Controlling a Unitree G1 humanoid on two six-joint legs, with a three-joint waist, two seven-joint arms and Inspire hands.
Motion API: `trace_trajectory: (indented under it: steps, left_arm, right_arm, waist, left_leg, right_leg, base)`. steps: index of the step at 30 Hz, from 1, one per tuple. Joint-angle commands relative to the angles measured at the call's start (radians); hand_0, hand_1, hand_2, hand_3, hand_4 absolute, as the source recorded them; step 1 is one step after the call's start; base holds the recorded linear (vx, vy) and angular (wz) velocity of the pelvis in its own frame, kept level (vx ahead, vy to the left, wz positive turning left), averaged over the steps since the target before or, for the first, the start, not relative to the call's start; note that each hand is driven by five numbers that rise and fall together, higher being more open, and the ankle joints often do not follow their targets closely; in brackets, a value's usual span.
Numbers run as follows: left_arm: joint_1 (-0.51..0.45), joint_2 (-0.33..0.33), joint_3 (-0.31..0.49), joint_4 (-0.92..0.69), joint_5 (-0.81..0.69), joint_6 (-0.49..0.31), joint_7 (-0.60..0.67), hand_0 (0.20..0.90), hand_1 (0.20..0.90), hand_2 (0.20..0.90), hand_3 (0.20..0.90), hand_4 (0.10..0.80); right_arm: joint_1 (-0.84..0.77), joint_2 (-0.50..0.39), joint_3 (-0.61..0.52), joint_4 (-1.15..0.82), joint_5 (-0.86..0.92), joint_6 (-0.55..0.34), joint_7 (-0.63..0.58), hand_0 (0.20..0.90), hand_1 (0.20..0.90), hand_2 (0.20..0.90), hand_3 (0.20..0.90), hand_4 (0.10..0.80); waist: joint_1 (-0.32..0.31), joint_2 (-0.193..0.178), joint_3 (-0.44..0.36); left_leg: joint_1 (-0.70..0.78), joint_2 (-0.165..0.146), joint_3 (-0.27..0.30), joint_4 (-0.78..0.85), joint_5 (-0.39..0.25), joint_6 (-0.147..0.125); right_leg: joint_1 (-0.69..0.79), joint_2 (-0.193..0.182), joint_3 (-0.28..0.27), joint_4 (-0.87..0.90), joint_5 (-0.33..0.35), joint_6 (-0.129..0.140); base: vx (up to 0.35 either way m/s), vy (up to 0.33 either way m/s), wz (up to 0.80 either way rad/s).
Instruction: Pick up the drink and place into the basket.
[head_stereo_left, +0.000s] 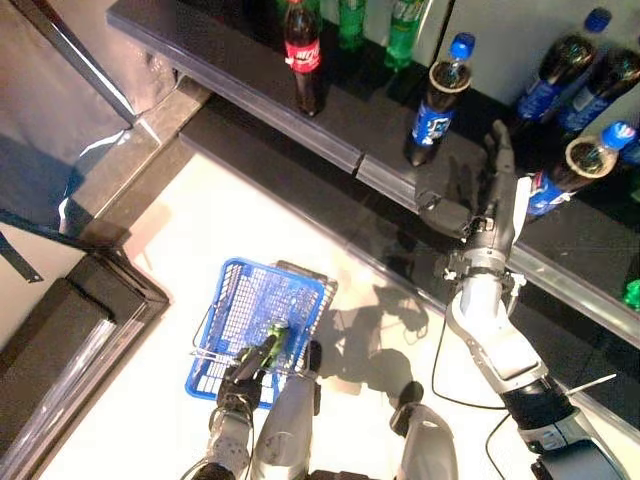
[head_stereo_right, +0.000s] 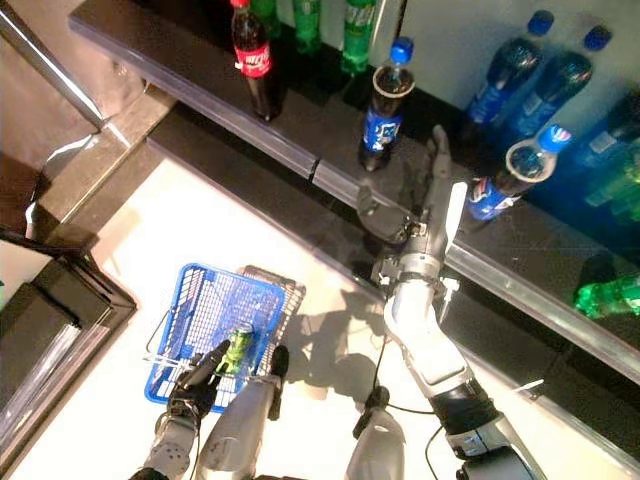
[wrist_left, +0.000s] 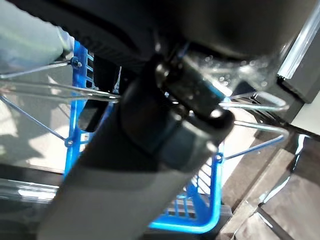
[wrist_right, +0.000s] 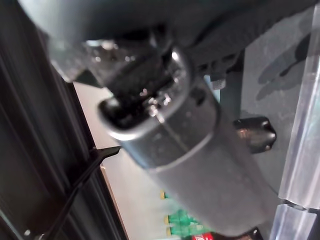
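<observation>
A dark cola bottle with a blue label and blue cap (head_stereo_left: 437, 104) stands upright on the black shelf (head_stereo_left: 250, 85). My right hand (head_stereo_left: 490, 195) is open beside it, on its right, with fingers straight and thumb spread, not touching it. Down at the lower left hangs a blue wire basket (head_stereo_left: 240, 300), and my left hand (head_stereo_left: 243, 378) is shut on its wire handle (wrist_left: 260, 107). A green can (head_stereo_right: 237, 348) lies inside the basket close to that hand's fingertips.
A red-labelled cola bottle (head_stereo_left: 302, 55) stands further left on the shelf, with green bottles (head_stereo_left: 404, 30) behind it. More blue-labelled bottles (head_stereo_left: 588, 160) crowd the shelf to the right of my right hand. The shelf's front edge (head_stereo_left: 380, 175) runs diagonally below it.
</observation>
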Motion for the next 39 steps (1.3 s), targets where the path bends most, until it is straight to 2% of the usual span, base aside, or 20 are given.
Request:
trace_trajectory:
  steps: [1,6,12,19,20,21,22,23,39]
  left_arm:
    - [0.095,0.000,-0.086,-0.067,0.002,-0.036,-0.015,0.300,0.300,0.300,0.200,0.100]
    - [0.065,-0.004,-0.105,-0.101,-0.007,-0.031,0.015,0.300,0.300,0.300,0.200,0.100]
    - [0.052,-0.005,-0.105,-0.117,-0.003,-0.021,0.031,0.300,0.300,0.300,0.200,0.100]
    - [0.037,0.007,-0.112,-0.138,-0.013,-0.021,0.019,0.300,0.300,0.300,0.200,0.100]
    - [0.036,0.007,-0.113,-0.142,-0.013,-0.023,0.020,0.300,0.300,0.300,0.200,0.100]
    - [0.039,0.011,-0.114,-0.147,-0.017,-0.023,0.020,0.300,0.300,0.300,0.200,0.100]
    - [0.035,0.012,-0.114,-0.150,-0.018,-0.023,0.020,0.300,0.300,0.300,0.200,0.100]
    - [0.041,0.017,-0.114,-0.158,-0.023,-0.023,0.016,0.300,0.300,0.300,0.200,0.100]
    - [0.062,0.072,-0.088,-0.215,-0.071,-0.027,-0.038,0.300,0.300,0.300,0.200,0.100]
  right_arm:
    - [-0.135,-0.065,-0.032,-0.068,-0.022,-0.085,-0.094,0.900,0.900,0.900,0.900,0.800]
    - [-0.220,-0.055,-0.056,-0.016,-0.015,-0.065,-0.179,0.900,0.900,0.900,0.900,0.800]
    - [-0.306,-0.040,-0.065,0.065,0.012,-0.050,-0.214,0.900,0.900,0.900,0.900,0.800]
    - [-0.476,-0.053,-0.069,0.204,0.067,-0.040,-0.245,0.900,0.900,0.900,0.900,0.800]
    - [-0.491,-0.051,-0.069,0.216,0.070,-0.042,-0.246,0.900,0.900,0.900,0.900,0.800]
    - [-0.504,-0.054,-0.068,0.229,0.077,-0.043,-0.244,0.900,0.900,0.900,0.900,0.800]
    - [-0.512,-0.057,-0.069,0.232,0.079,-0.044,-0.243,0.900,0.900,0.900,0.900,0.800]
    - [-0.534,-0.061,-0.067,0.247,0.094,-0.048,-0.237,0.900,0.900,0.900,0.900,0.800]
    - [-0.712,-0.094,-0.071,0.407,0.197,-0.095,-0.246,0.900,0.900,0.900,0.900,0.800]
  waist:
    - [0.008,0.000,-0.028]
    - [0.014,0.011,0.004]
    - [0.029,0.018,0.023]
    - [0.065,0.029,0.023]
    - [0.069,0.029,0.023]
    - [0.072,0.027,0.023]
    - [0.073,0.027,0.023]
    - [0.078,0.026,0.023]
    - [0.109,0.006,0.023]
  left_leg:
    - [0.021,0.003,-0.023,0.034,-0.045,-0.002]
    - [-0.008,-0.002,-0.016,0.044,-0.039,0.007]
    - [-0.041,-0.010,-0.019,0.065,-0.039,0.016]
    - [-0.133,-0.020,-0.016,0.079,-0.038,0.032]
    - [-0.144,-0.021,-0.015,0.081,-0.039,0.033]
    - [-0.140,-0.022,-0.022,0.091,-0.066,0.027]
    - [-0.160,-0.022,-0.016,0.087,-0.041,0.034]
    - [-0.162,-0.023,-0.021,0.096,-0.067,0.029]
    - [-0.289,-0.012,-0.020,0.148,-0.092,0.037]
  right_leg:
    - [-0.042,0.009,-0.022,0.014,0.064,-0.037]
    - [-0.068,0.003,-0.017,0.026,0.069,-0.035]
    - [-0.099,-0.008,-0.012,0.046,0.072,-0.035]
    - [-0.195,-0.021,-0.005,0.069,0.086,-0.030]
    - [-0.205,-0.022,-0.003,0.070,0.088,-0.030]
    - [-0.205,-0.021,0.012,0.082,0.066,-0.017]
    - [-0.221,-0.022,0.001,0.072,0.091,-0.030]
    - [-0.227,-0.020,0.016,0.084,0.073,-0.017]
    - [-0.319,-0.011,0.023,0.083,0.099,-0.012]
  base:
    - [-0.050,0.009,0.02]
    - [-0.038,0.030,0.01]
    - [0.010,0.026,0.00]
    - [0.007,0.040,0.01]
    - [0.100,0.026,0.02]
    - [0.015,0.033,0.01]
    - [0.107,0.025,0.04]
    - [0.030,0.031,0.06]
    - [0.014,0.001,0.00]
